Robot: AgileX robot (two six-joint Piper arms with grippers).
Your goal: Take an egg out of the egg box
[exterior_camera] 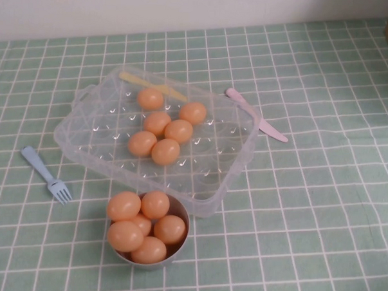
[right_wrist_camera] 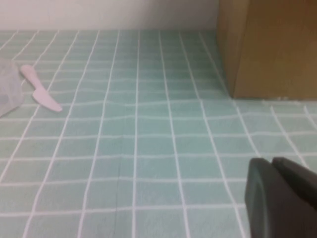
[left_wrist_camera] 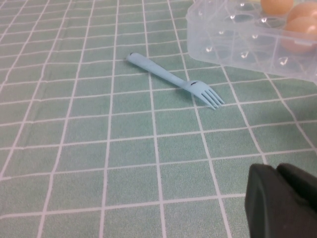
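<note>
The clear plastic egg box (exterior_camera: 83, 124) lies mid-table, holding several orange-tan eggs (exterior_camera: 165, 151) clustered near its centre. Neither arm shows in the high view. In the left wrist view my left gripper (left_wrist_camera: 276, 169) hangs over bare cloth, well short of the egg box (left_wrist_camera: 228, 34) and its eggs (left_wrist_camera: 302, 25); its fingers are pressed together with nothing between them. In the right wrist view my right gripper (right_wrist_camera: 272, 161) is also shut and empty over bare cloth, far from the egg box corner (right_wrist_camera: 9, 89).
A grey bowl (exterior_camera: 183, 217) with several eggs stands just in front of the box. A blue fork (exterior_camera: 46, 174) (left_wrist_camera: 171, 79) lies left of it and a pink knife (exterior_camera: 254, 114) (right_wrist_camera: 39, 94) right. A yellow utensil (exterior_camera: 153, 85) rests in the box. A brown box (right_wrist_camera: 267, 44) stands far right.
</note>
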